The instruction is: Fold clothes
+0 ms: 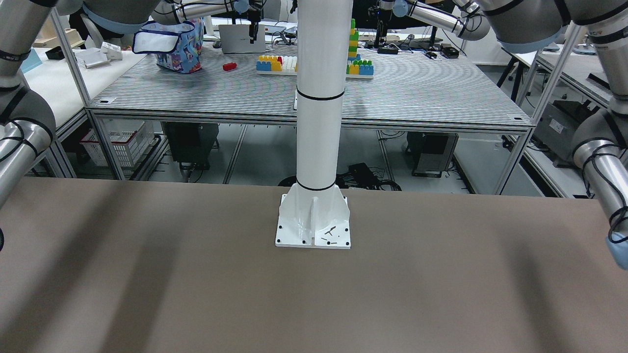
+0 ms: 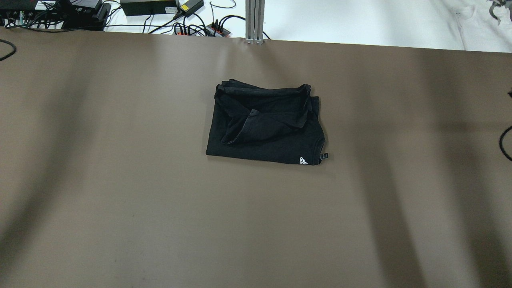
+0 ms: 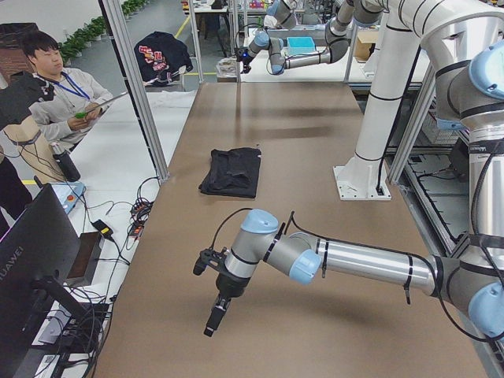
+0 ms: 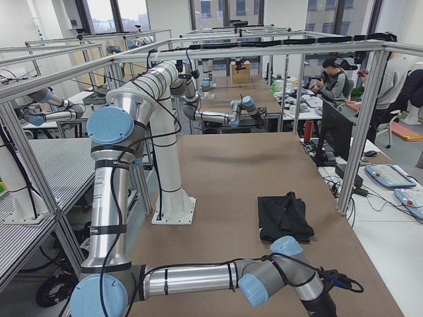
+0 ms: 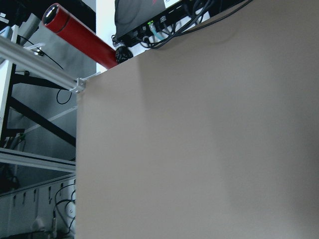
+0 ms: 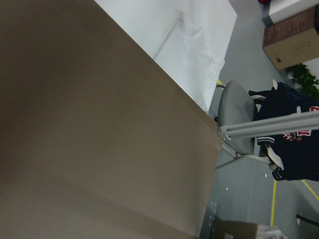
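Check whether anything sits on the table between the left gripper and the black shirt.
Nothing visible does: only bare brown table lies between the left gripper and the folded black shirt.

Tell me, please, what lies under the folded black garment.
The folded black garment lies on the brown table, whose top shows all round it. Anything between its layers or beneath it is covered by the cloth.

Site: robotics lab, probably shared | aluminium-frame cells (image 4: 264, 49) | other arms (image 1: 441, 22) at further benches | operator (image 3: 59, 94) by monitor (image 3: 39, 244) | toy blocks (image 1: 274, 63) on neighbouring bench (image 1: 417, 88)
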Controlling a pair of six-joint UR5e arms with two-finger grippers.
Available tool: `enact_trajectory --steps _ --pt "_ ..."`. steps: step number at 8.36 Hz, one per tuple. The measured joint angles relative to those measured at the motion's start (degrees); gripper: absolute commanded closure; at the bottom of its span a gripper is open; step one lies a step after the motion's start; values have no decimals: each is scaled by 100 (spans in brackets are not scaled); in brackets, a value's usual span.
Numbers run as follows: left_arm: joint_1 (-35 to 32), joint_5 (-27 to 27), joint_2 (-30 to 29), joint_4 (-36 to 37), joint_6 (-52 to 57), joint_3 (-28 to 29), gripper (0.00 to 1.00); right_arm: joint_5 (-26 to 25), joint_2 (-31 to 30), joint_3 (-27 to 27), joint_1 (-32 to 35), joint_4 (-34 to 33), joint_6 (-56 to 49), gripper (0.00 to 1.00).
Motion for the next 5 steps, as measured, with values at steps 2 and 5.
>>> enact_trajectory --steps 2,5 --pt "-313 298 579 -204 274 -167 0 -297 -653 118 278 241 -283 6" --pt "-480 256 757 -158 305 -478 0 -450 -978 319 364 528 -209 6"
